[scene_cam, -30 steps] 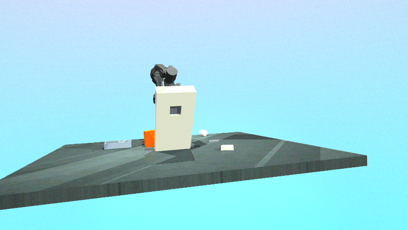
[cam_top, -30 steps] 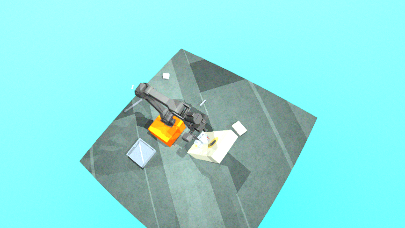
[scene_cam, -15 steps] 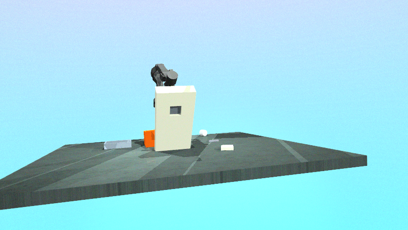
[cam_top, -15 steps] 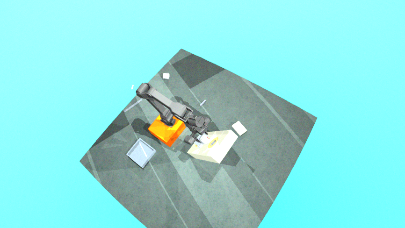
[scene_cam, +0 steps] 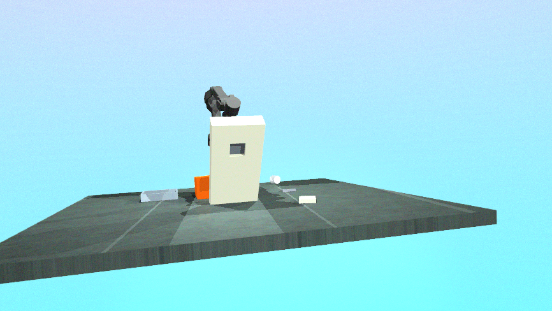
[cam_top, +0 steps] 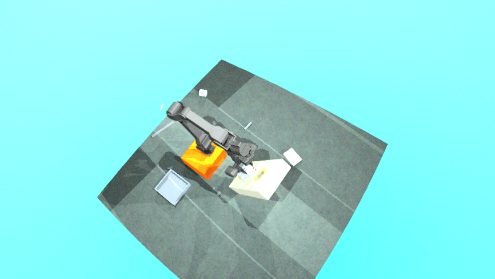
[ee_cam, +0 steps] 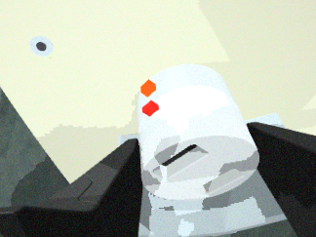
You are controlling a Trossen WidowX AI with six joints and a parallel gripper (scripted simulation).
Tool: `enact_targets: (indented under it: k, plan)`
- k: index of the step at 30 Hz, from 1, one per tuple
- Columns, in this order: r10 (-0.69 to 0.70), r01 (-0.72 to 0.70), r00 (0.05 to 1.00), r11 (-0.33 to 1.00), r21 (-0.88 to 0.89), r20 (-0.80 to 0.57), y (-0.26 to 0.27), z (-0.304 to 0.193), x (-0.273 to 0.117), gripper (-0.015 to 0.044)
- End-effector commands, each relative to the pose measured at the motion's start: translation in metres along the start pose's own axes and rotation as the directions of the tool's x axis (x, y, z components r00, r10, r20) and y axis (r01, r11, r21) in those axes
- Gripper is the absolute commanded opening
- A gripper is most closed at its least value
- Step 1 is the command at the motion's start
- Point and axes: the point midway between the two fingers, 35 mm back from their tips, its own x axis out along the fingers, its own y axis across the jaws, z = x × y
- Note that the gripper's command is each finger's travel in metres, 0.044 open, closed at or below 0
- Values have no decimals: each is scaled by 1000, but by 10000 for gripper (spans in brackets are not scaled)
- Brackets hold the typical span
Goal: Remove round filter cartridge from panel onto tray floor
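The white round cartridge (cam_top: 248, 170) (ee_cam: 190, 116) is out of the panel's hole, at a pale blue ledge (cam_top: 242, 177) (ee_cam: 267, 119) on the panel's front. Its slotted face points to the wrist camera, and orange and red marks show on its side. My gripper (cam_top: 247, 169) (ee_cam: 193, 140) is shut on the cartridge, a black finger against each side. The cream panel (cam_top: 275, 178) (scene_cam: 235, 177) (ee_cam: 98, 23) stands upright, its yellow-ringed hole (cam_top: 260, 174) empty of the cartridge. The pale blue tray (cam_top: 164, 197) (scene_cam: 158, 195) has nothing in it. Whether the cartridge touches the ledge is hidden.
The orange base block (cam_top: 195, 160) (scene_cam: 201, 187) stands between tray and panel. A cream block (cam_top: 292, 156) (scene_cam: 306, 199) lies beside the panel. A white cylinder (cam_top: 203, 92) (scene_cam: 274, 179), a short grey bar (cam_top: 247, 126) (scene_cam: 289, 190) and a long bar (cam_top: 162, 129) lie farther off.
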Motion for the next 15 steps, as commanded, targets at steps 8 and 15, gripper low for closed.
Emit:
enact_targets:
  k: [8, 15]
  plan:
    - [-1, 1, 1000, 1000, 0, 1, 0, 8, -4, 2]
    - [0, 0, 1000, 1000, 0, 1, 0, 23, -12, 0]
